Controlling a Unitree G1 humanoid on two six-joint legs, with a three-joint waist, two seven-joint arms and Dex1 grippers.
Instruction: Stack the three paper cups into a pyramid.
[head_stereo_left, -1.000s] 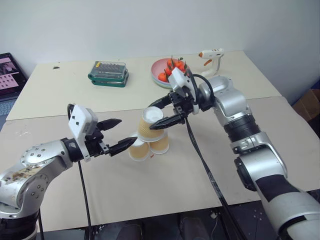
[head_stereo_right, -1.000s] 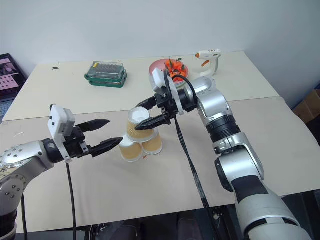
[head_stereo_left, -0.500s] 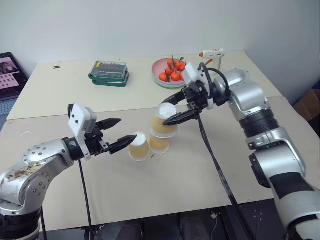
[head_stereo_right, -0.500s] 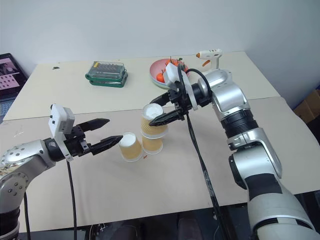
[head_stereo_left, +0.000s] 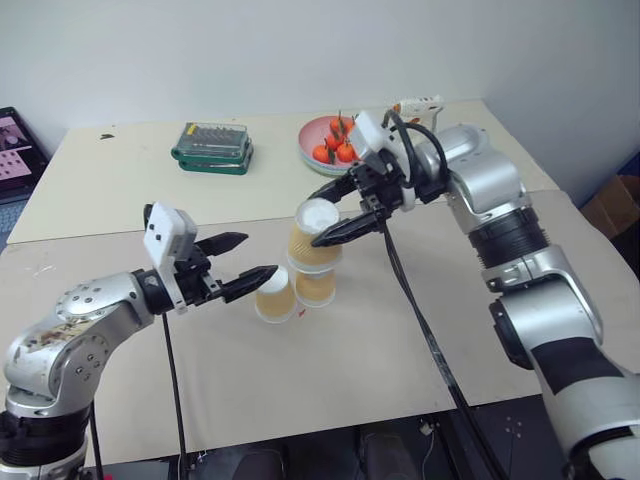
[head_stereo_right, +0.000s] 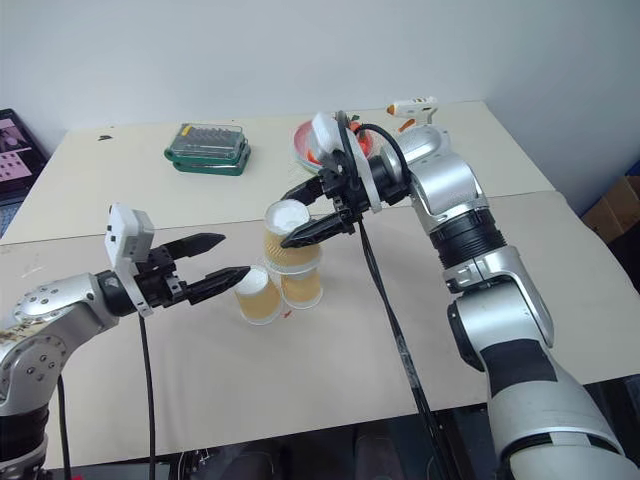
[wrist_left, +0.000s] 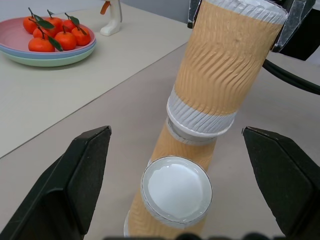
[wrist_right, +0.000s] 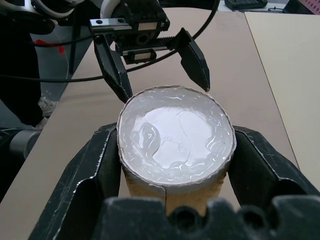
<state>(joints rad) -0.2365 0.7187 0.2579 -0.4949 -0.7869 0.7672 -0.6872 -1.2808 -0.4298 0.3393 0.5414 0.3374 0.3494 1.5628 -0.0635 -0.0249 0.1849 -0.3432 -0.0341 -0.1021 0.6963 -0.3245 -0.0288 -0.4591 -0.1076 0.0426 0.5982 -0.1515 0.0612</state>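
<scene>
Since a second ago the right gripper (head_stereo_left: 327, 212) has shifted its held cup (head_stereo_left: 313, 232) slightly; it hangs upside down over two upturned cups (head_stereo_left: 296, 287) side by side on the table (head_stereo_left: 330, 370). Tan ribbed paper, white ends. Left gripper (head_stereo_left: 248, 262) gapes wide beside them

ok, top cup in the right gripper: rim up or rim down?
Rim down. The top cup shows its white flat end upward and its white rim at the bottom, and it tilts slightly, with the right gripper shut on it.
</scene>
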